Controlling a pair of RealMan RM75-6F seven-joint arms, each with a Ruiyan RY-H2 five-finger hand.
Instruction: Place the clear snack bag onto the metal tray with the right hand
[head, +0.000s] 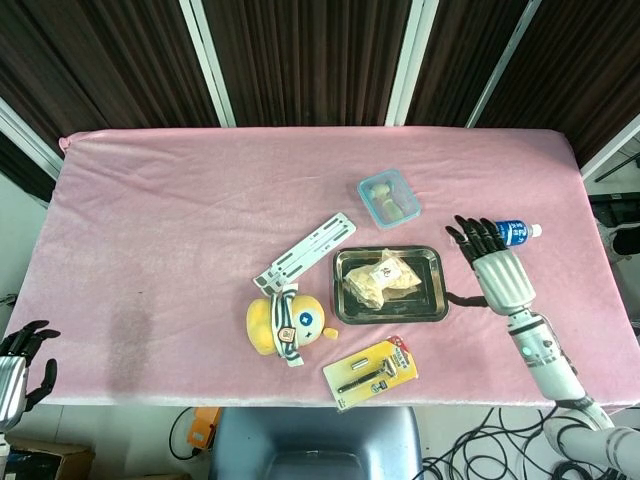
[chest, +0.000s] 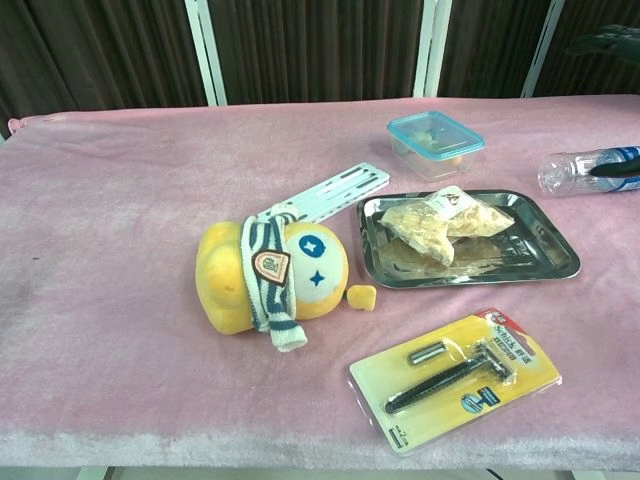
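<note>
i see the clear snack bag (head: 382, 280) lying flat in the metal tray (head: 437, 303) — my right hand (head: 496, 272) hangs just right of it, fingers spread, holding nothing — bag's long axis runs toward that hand.
</note>
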